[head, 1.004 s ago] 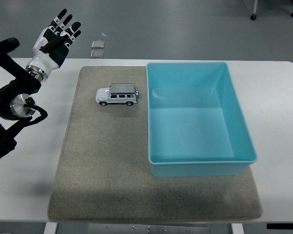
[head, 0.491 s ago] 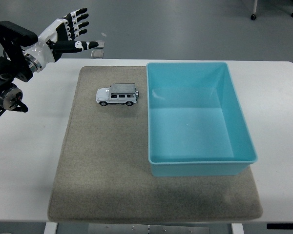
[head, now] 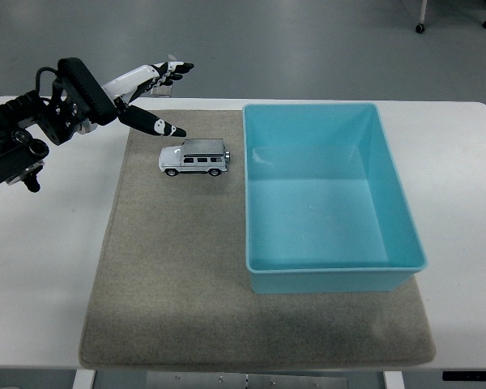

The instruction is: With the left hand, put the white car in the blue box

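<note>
We see the left hand (head: 146, 93) at the upper left of the frame, fingers spread wide and holding nothing. Just right of it, the white car (head: 194, 157) stands on the grey mat (head: 170, 275), beside the blue box (head: 328, 194).

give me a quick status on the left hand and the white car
Left hand open, fingers spread, just above-left of the white car, no contact. Car upright on the mat, left of the blue box. Box empty, path clear.

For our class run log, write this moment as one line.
phase: reach | left hand: open, above-left of white car | car: on mat, untouched | blue box: empty
</note>
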`<state>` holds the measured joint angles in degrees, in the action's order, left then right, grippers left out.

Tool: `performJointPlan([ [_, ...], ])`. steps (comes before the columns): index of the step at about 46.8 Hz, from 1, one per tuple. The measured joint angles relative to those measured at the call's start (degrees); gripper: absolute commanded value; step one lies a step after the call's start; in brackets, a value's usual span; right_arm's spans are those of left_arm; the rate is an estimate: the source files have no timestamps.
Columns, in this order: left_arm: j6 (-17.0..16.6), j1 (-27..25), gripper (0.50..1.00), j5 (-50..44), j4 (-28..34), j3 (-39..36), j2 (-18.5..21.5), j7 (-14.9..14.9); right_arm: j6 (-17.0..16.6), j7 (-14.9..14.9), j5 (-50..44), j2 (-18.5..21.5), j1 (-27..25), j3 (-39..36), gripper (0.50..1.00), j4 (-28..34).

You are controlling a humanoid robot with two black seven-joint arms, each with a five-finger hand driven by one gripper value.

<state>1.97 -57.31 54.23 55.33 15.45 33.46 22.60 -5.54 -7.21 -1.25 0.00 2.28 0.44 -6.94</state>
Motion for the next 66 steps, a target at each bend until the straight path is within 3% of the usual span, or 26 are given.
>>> performJointPlan([
  [6,-3.8,-4.7,0.979,1.5,0.5,-10.1,-0.1,-0.6,0.0,0.0,0.0,0.0,0.0,0.0,0.936,0.0],
  [11,-6.6,-7.3,0.979,1.6,0.9,-16.3,-0.6,-2.9,0.0,0.0,0.0,0.0,0.0,0.0,0.936,0.0],
  [17,-8.1,-9.0,0.979,1.7,1.2,-19.6,-2.0,-4.9,0.0,0.0,0.0,0.0,0.0,0.0,0.936,0.0],
  [34,-8.6,-11.2,0.973,1.8,0.1,-24.8,-6.5,-6.8,0.0,0.0,0.0,0.0,0.0,0.0,0.936,0.0],
  [42,-11.2,-11.5,0.973,1.8,-1.0,-27.7,-8.3,-6.8,0.0,0.0,0.0,0.0,0.0,0.0,0.936,0.0],
  [49,-11.7,-11.5,0.919,1.8,-1.5,-28.6,-9.0,-7.0,0.0,0.0,0.0,0.0,0.0,0.0,0.936,0.0],
  [55,-11.8,-11.7,0.861,1.8,-1.9,-29.6,-9.2,-8.9,0.0,0.0,0.0,0.0,0.0,0.0,0.936,0.0],
  [62,-12.1,-11.8,0.851,1.8,-2.0,-29.9,-9.4,-10.1,0.0,0.0,0.0,0.0,0.0,0.0,0.936,0.0],
  [66,-12.1,-11.8,0.819,1.8,-2.0,-30.2,-9.6,-10.3,0.0,0.0,0.0,0.0,0.0,0.0,0.936,0.0],
])
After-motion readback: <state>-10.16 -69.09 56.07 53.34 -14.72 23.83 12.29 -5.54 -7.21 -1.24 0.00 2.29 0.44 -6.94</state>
